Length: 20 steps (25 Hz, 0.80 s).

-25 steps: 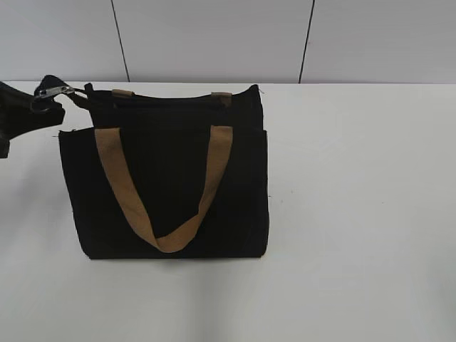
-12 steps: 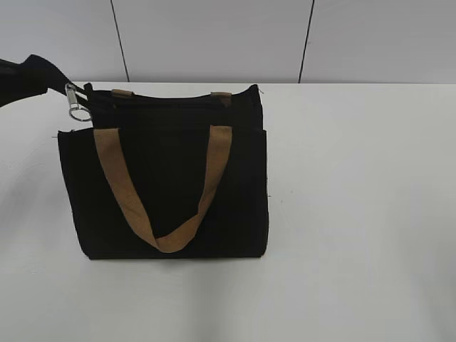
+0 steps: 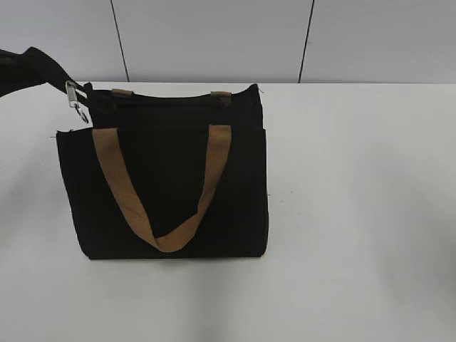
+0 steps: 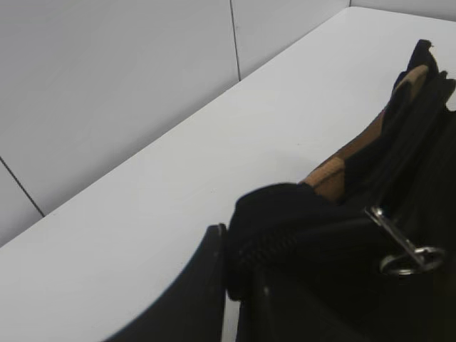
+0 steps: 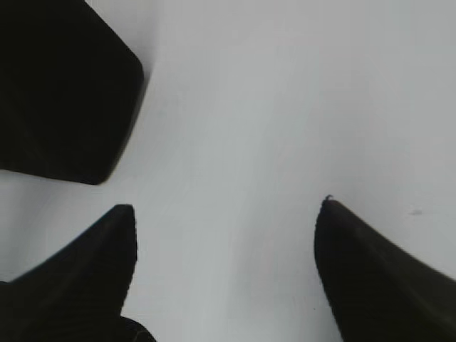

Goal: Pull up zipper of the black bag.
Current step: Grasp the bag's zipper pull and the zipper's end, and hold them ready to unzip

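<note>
The black bag (image 3: 167,182) stands on the white table with one tan handle (image 3: 117,178) hanging down its front. My left gripper (image 3: 39,70) is at the bag's upper left corner, shut on a black strap (image 4: 285,228) that carries a metal ring with clip (image 3: 77,103). In the left wrist view the gripper (image 4: 239,263) pinches this strap, and the ring (image 4: 410,258) hangs just beyond it. I cannot make out the zipper pull tab on the bag's top. My right gripper (image 5: 224,214) is open and empty above bare table, with a corner of the bag (image 5: 64,92) ahead on its left.
The white table (image 3: 356,214) spreads to the right of and in front of the bag. A grey panelled wall (image 3: 214,39) runs along the table's far edge, close behind the bag.
My left gripper has risen with the strap. The ring with clip now hangs below it by the bag's corner. The bag has barely shifted.
</note>
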{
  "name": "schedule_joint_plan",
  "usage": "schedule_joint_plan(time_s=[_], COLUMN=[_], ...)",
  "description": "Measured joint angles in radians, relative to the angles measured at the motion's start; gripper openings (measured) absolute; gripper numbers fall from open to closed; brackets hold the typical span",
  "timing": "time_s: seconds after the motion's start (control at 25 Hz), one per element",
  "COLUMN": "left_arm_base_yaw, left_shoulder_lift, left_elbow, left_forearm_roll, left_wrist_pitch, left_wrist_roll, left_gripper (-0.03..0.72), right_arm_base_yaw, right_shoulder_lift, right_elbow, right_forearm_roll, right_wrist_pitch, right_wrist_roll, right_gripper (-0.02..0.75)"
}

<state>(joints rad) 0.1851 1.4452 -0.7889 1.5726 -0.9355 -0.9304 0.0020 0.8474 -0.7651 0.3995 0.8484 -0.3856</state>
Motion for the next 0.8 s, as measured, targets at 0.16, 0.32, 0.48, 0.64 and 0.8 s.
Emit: schedule_joint_plan(time_s=[0.16, 0.32, 0.48, 0.64, 0.8], left_arm_base_yaw=[0.0, 0.0, 0.0, 0.0, 0.0], left_shoulder_lift=[0.0, 0.0, -0.002, -0.003, -0.004], left_elbow=[-0.007, -0.015, -0.015, -0.015, -0.015], left_forearm_roll=[-0.003, -0.011, -0.02, -0.024, -0.034], left_wrist_pitch=[0.01, 0.01, -0.007, -0.03, -0.04], left_wrist_roll=[0.0, 0.0, 0.0, 0.0, 0.0], left_gripper=[0.023, 0.023, 0.023, 0.023, 0.023], right_arm_base_yaw=[0.198, 0.463, 0.697, 0.835, 0.906], right_shoulder_lift=[0.179, 0.362, 0.553, 0.707, 0.819], right_elbow=[-0.126, -0.263, -0.421, -0.551, -0.585], right_forearm_roll=[-0.018, -0.205, -0.399, -0.457, -0.475], right_wrist_pitch=[-0.014, -0.051, -0.082, -0.214, -0.432], right_wrist_roll=[0.072, 0.27, 0.442, 0.479, 0.48], right_gripper=[0.552, 0.545, 0.544, 0.523, 0.454])
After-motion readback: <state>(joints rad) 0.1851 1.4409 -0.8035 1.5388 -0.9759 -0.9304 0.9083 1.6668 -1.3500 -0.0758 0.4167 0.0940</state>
